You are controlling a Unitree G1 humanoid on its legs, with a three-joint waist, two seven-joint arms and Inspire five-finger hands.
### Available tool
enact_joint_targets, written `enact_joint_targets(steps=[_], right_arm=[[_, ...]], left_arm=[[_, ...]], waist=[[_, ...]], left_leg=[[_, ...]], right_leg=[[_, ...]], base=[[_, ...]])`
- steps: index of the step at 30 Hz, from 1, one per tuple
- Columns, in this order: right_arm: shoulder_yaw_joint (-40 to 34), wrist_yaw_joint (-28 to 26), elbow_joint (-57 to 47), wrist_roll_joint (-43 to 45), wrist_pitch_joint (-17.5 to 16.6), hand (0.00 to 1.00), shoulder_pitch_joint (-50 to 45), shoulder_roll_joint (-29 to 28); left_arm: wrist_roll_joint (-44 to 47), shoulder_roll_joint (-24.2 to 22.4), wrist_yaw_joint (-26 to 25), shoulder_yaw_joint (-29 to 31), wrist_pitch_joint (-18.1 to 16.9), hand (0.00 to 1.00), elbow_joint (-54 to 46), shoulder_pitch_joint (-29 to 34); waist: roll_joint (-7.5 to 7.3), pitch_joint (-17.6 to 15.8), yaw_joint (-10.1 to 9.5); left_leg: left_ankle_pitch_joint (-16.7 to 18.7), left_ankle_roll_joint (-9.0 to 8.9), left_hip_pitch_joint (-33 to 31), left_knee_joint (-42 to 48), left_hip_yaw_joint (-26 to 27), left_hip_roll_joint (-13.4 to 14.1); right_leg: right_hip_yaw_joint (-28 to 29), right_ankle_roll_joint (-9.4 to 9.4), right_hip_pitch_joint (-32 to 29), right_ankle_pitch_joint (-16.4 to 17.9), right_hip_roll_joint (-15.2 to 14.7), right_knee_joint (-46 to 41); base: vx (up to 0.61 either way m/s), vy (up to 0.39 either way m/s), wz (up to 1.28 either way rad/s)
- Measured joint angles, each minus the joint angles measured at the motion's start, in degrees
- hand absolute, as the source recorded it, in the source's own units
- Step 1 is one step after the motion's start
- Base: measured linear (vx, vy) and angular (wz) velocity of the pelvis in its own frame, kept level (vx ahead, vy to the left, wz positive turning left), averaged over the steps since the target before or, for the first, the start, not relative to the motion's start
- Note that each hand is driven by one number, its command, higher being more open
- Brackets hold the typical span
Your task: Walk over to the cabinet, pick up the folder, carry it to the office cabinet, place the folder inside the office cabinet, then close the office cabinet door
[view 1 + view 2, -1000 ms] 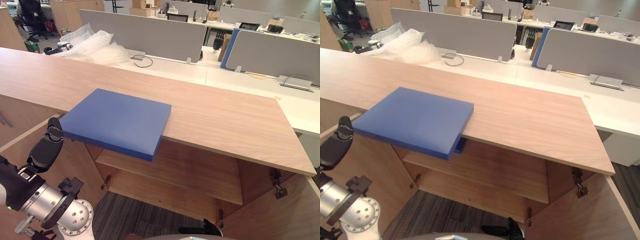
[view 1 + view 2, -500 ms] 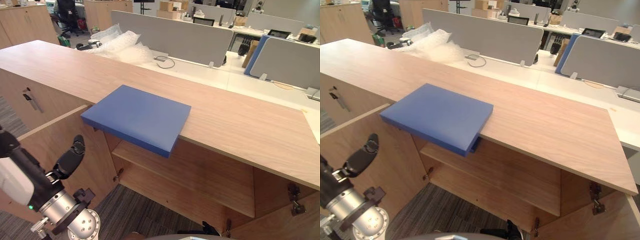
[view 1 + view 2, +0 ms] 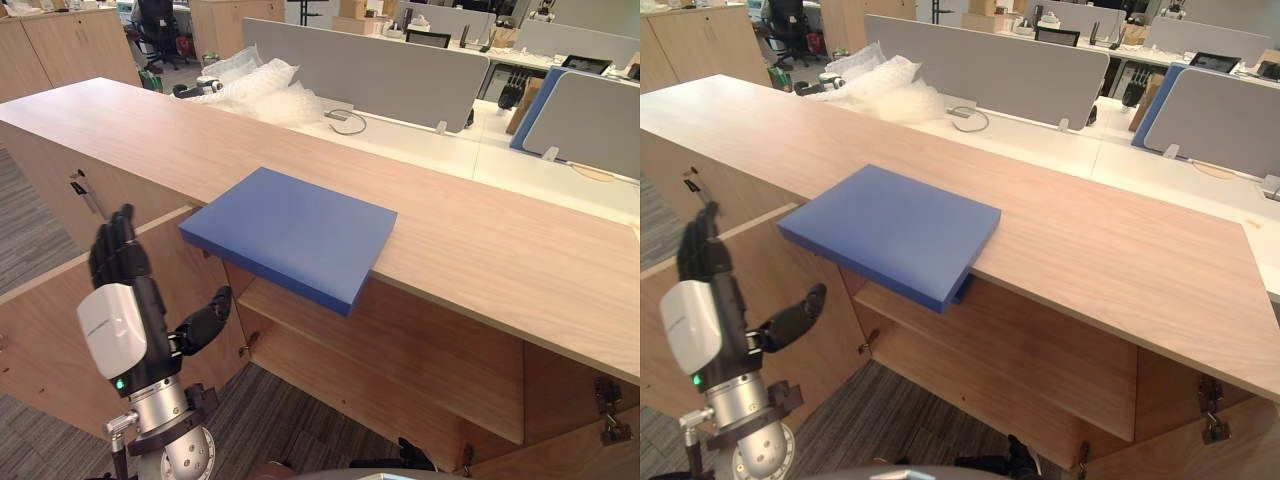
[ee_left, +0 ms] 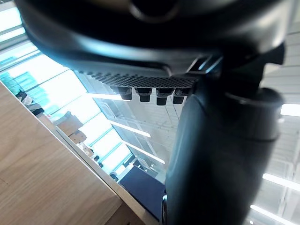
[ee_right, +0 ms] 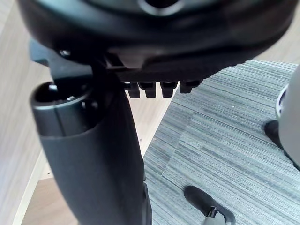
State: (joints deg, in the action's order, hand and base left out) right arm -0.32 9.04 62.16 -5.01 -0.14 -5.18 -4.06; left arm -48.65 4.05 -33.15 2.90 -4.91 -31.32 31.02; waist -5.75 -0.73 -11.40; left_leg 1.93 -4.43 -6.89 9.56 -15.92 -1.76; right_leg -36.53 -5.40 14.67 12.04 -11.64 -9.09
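Overhanging cabinet (image 3: 480,250): folder (image 3: 290,232), 1 o'clock of released left hand (image 3: 122,300); a nudge could tip it off. Right hand (image 5: 93,164) released.

a long wooden cabinet top (image 3: 480,250) runs across the scene. a flat blue folder (image 3: 290,235) lies on it, its near corner and front edge overhanging the open cabinet front. beneath, a bare wooden shelf (image 3: 400,350) spans the inside. behind the top, a white desk (image 3: 420,150) carries crumpled bubble wrap (image 3: 255,85) and a looped cable (image 3: 345,118). grey carpet (image 3: 25,215) covers the floor.
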Motion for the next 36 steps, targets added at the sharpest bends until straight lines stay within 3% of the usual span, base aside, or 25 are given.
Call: enact_joint_targets(steps=[12, 20, 36], right_arm=[[1.69, -0.37, 0.4, -1.75, -0.52, 1.0, 0.8, 0.07], [2.58, -0.47, 2.04, -1.89, -0.7, 1.0, 1.5, 0.63], [2.75, -1.09, 2.8, -2.87, -1.01, 1.0, 1.45, 2.12]], left_arm=[[-3.85, 7.13, 1.09, -2.16, -0.05, 1.0, 0.23, -3.23], [-8.39, 12.55, 2.46, -5.81, -1.33, 1.0, 2.31, -6.9], [-10.84, 22.93, 3.77, -6.88, -3.77, 1.0, 6.9, -12.25]], waist=[[0.45, 0.42, 0.39], [1.61, 1.01, 0.63], [1.6, 1.42, 0.74]], left_leg=[[-0.31, 0.15, -0.17, -0.63, -0.21, -0.29], [-2.56, -0.62, 0.44, -3.86, 0.65, 1.24], [-6.4, -1.32, 2.86, -9.82, 2.27, 3.21]], right_leg=[[-0.69, -0.05, 0.05, 0.02, -0.05, 0.75], [0.71, -0.29, -0.7, -0.12, 1.23, 2.44], [3.27, -0.97, -1.86, 0.31, 2.38, 3.07]], base=[[0.0, -0.002, 0.02], [-0.01, -0.027, -0.06], [-0.03, 0.0, -0.07]])
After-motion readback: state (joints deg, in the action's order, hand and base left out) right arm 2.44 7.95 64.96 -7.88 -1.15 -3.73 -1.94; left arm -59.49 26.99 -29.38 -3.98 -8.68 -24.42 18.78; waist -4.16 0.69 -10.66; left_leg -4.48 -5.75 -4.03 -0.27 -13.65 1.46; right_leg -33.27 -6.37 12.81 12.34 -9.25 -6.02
